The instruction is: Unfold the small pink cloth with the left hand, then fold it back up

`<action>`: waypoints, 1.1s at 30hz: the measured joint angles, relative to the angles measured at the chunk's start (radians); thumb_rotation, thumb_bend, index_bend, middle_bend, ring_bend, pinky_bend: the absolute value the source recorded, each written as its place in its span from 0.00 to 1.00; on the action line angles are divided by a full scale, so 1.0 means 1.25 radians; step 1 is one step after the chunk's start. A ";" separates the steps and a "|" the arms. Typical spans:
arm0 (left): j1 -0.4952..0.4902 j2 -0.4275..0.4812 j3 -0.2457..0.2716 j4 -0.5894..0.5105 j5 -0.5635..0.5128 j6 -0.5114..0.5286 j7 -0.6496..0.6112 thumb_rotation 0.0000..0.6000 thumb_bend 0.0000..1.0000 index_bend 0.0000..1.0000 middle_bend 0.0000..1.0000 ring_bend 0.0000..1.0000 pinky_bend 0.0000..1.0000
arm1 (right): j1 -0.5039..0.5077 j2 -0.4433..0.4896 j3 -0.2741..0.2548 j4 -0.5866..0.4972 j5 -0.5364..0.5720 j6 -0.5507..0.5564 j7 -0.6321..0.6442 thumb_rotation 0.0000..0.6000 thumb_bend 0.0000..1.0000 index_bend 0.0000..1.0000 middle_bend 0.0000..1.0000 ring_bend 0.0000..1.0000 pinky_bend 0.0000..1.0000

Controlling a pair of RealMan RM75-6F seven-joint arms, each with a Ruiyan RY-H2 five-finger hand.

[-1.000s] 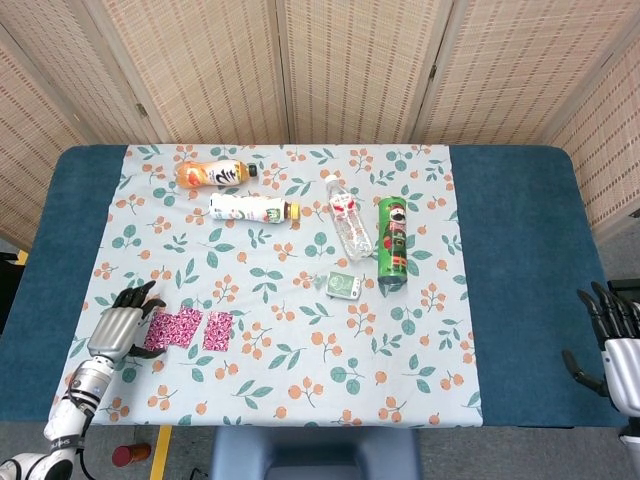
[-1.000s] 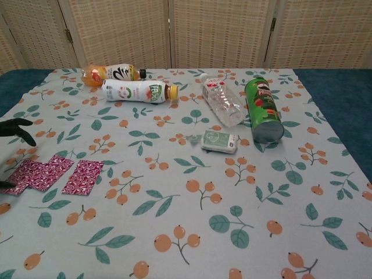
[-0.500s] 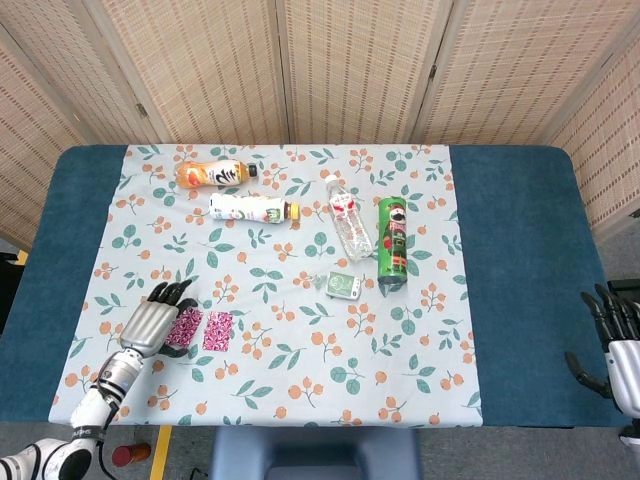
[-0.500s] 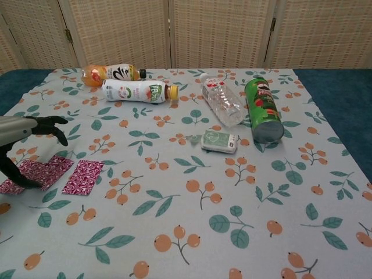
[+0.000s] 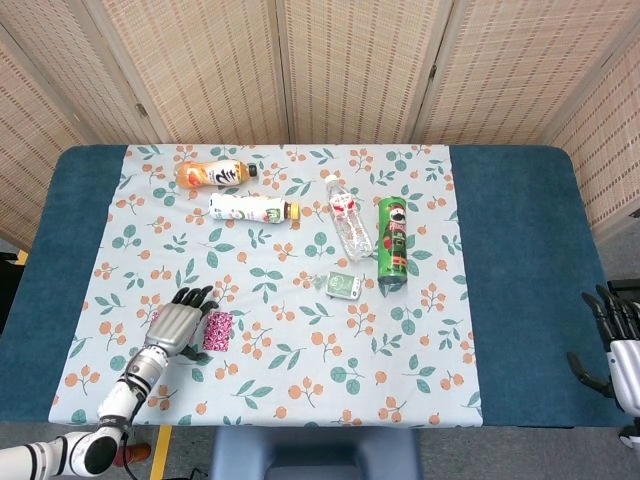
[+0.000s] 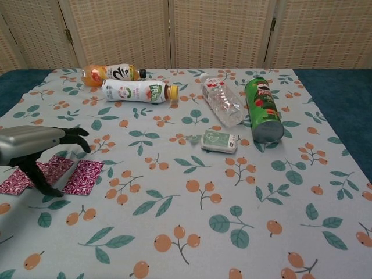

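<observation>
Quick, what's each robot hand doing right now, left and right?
Left robot hand: open, fingers spread over the small pink cloth, holding nothing.
Right robot hand: off the table's right edge, fingers apart, holding nothing.

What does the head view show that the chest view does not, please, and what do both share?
Only the head view shows the right robot hand, open off the table's right edge. Both views show the pink cloth spread beneath the left robot hand. Both share the bottles, the green Pringles can and the floral tablecloth.
</observation>
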 measured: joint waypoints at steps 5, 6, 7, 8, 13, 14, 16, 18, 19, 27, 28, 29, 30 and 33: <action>-0.014 -0.018 0.003 -0.012 -0.040 0.008 0.024 1.00 0.14 0.21 0.00 0.00 0.00 | 0.002 -0.002 0.000 0.007 0.001 -0.005 0.007 1.00 0.37 0.00 0.00 0.00 0.00; -0.017 -0.021 0.004 -0.012 -0.046 0.010 0.026 1.00 0.14 0.22 0.00 0.00 0.00 | 0.002 -0.002 0.000 0.008 0.002 -0.005 0.008 1.00 0.37 0.00 0.00 0.00 0.00; -0.020 -0.024 0.004 -0.013 -0.051 0.010 0.028 1.00 0.14 0.22 0.00 0.00 0.00 | 0.002 -0.002 0.001 0.010 0.002 -0.006 0.010 1.00 0.37 0.00 0.00 0.00 0.00; -0.022 -0.026 0.004 -0.013 -0.055 0.012 0.030 1.00 0.14 0.22 0.00 0.00 0.00 | 0.002 -0.003 0.001 0.012 0.003 -0.006 0.011 1.00 0.37 0.00 0.00 0.00 0.00; -0.034 -0.038 0.003 -0.014 -0.079 0.017 0.038 1.00 0.14 0.23 0.00 0.00 0.00 | 0.003 -0.004 0.001 0.019 0.005 -0.009 0.019 1.00 0.37 0.00 0.00 0.00 0.00; -0.036 -0.040 0.003 -0.013 -0.084 0.018 0.040 1.00 0.15 0.23 0.00 0.00 0.00 | 0.003 -0.004 0.001 0.020 0.005 -0.009 0.020 1.00 0.37 0.00 0.00 0.00 0.00; -0.041 -0.046 0.002 -0.012 -0.096 0.022 0.043 1.00 0.15 0.23 0.00 0.00 0.00 | 0.003 -0.004 0.001 0.023 0.006 -0.010 0.024 1.00 0.37 0.00 0.00 0.00 0.00; -0.045 -0.050 0.002 -0.011 -0.105 0.026 0.045 1.00 0.15 0.24 0.00 0.00 0.00 | 0.003 -0.004 0.002 0.026 0.007 -0.010 0.026 1.00 0.37 0.00 0.00 0.00 0.00; -0.047 -0.052 0.002 -0.010 -0.108 0.027 0.045 1.00 0.15 0.24 0.00 0.00 0.00 | 0.003 -0.005 0.002 0.027 0.008 -0.010 0.028 1.00 0.37 0.00 0.00 0.00 0.00; -0.058 -0.062 0.005 -0.002 -0.132 0.036 0.048 1.00 0.16 0.25 0.00 0.00 0.00 | 0.002 -0.007 0.001 0.036 0.008 -0.011 0.036 1.00 0.37 0.00 0.00 0.00 0.00; -0.059 -0.064 0.006 0.000 -0.134 0.037 0.048 1.00 0.16 0.25 0.00 0.00 0.00 | 0.002 -0.007 0.001 0.036 0.009 -0.012 0.037 1.00 0.37 0.00 0.00 0.00 0.00; -0.059 -0.065 0.007 0.002 -0.135 0.038 0.049 1.00 0.16 0.25 0.00 0.00 0.00 | 0.002 -0.008 0.001 0.037 0.009 -0.011 0.037 1.00 0.37 0.00 0.00 0.00 0.00; -0.059 -0.066 0.009 0.004 -0.137 0.040 0.049 1.00 0.16 0.26 0.00 0.00 0.00 | 0.001 -0.008 0.001 0.037 0.009 -0.011 0.038 1.00 0.37 0.00 0.00 0.00 0.00; -0.060 -0.069 0.012 0.009 -0.139 0.042 0.044 1.00 0.17 0.28 0.00 0.00 0.00 | 0.001 -0.008 0.001 0.037 0.009 -0.011 0.038 1.00 0.37 0.00 0.00 0.00 0.00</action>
